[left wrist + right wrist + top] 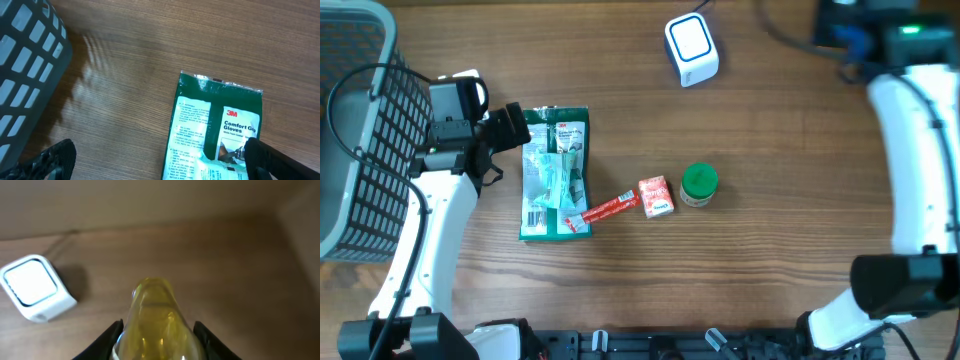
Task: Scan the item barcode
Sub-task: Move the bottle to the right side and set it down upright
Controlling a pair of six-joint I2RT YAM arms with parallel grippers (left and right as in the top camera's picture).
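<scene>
My right gripper [157, 332] is shut on a clear yellow bottle [156, 315], whose narrow end points away from the camera; no barcode shows on it. The white scanner [32, 286] with its pale window sits on the table to the left of the bottle and a little farther off. From overhead the scanner [692, 48] stands at the back centre. My left gripper [160, 162] hangs open over the top end of a green glove packet [217, 127], one finger [272, 160] above the packet, the other [52, 160] above bare wood. Overhead, that gripper [515, 125] is at the glove packet's [555, 172] top left corner.
A dark mesh basket [360, 120] fills the left edge. A red stick packet [605, 209], a small red box [656, 196] and a green-lidded jar [699, 185] lie in a row mid-table. The right arm [910, 150] runs along the right side.
</scene>
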